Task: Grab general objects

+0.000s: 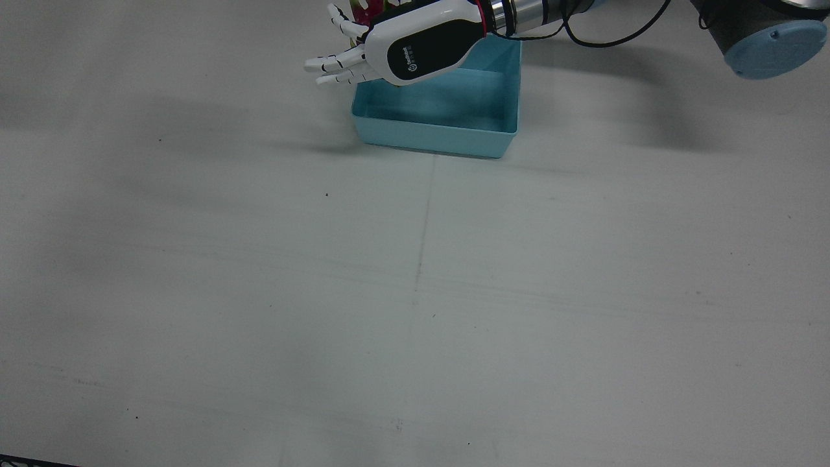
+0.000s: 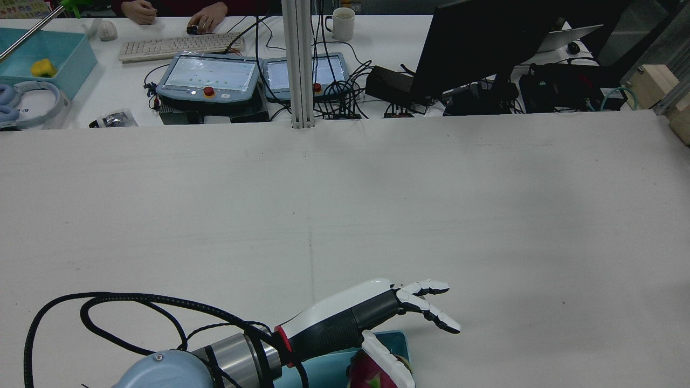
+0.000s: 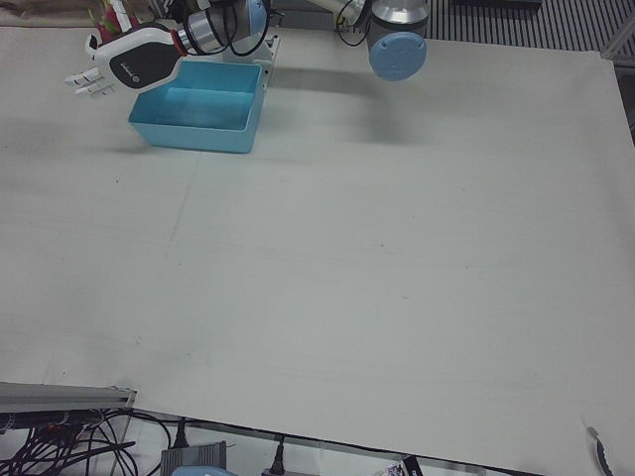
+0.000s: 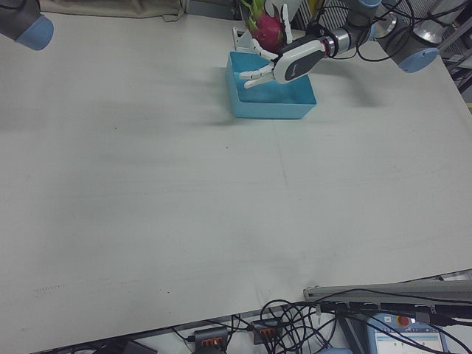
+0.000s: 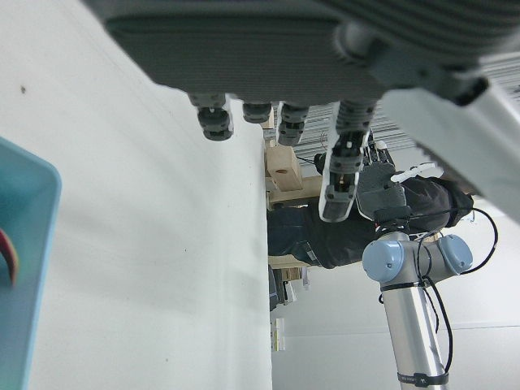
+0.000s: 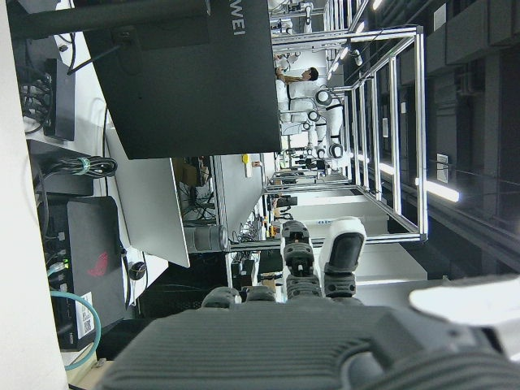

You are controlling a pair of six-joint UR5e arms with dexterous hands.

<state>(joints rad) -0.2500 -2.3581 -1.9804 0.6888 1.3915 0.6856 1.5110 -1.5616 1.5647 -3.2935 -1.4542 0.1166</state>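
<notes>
1. Now the left hand (image 1: 415, 45) is hovering over the blue bin (image 1: 447, 133) (near the robot's side of the table), fingers (image 1: 334, 63) spread, holding nothing.
2. A dragon fruit (image 4: 267, 31) is just above the bin.
3. The right hand (image 6: 317, 268) is showing fingers partly extended; whether it grips anything, I cannot tell.
4. A round logo is showing on the left hand; its text is unreadable.
</notes>
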